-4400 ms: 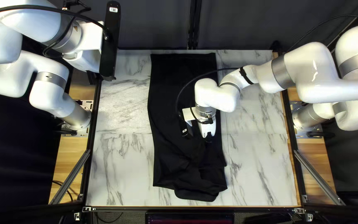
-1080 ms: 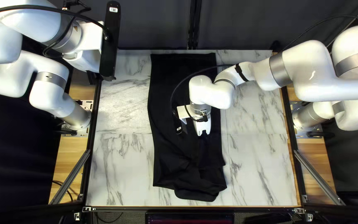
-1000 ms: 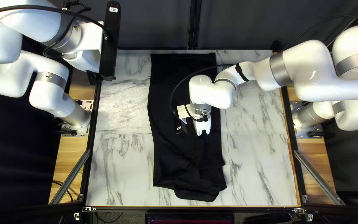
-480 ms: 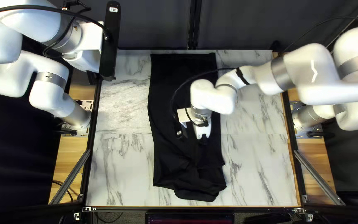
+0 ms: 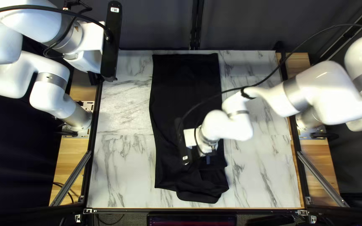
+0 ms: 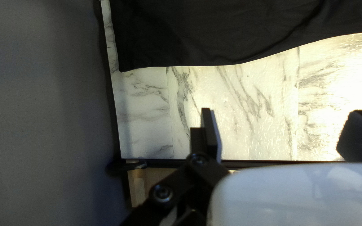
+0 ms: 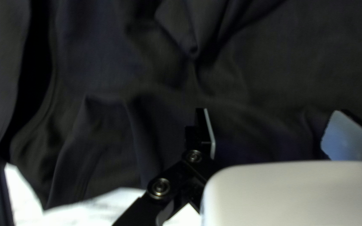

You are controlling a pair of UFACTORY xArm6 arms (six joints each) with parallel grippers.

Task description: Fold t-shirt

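From my seat at the controls I had the black t-shirt (image 5: 185, 79) lying lengthwise on the marble-patterned tabletop (image 5: 122, 171), its far part spread fairly flat and its near part rumpled into overlapping folds. My right gripper (image 5: 209, 157) was pointed down at that creased near part, its two fingers spread wide with nothing pinched, though I couldn't tell whether the tips touched the cloth. My left gripper (image 5: 94, 78) hung near the table's left edge, well apart from the shirt, with its fingers also spread.
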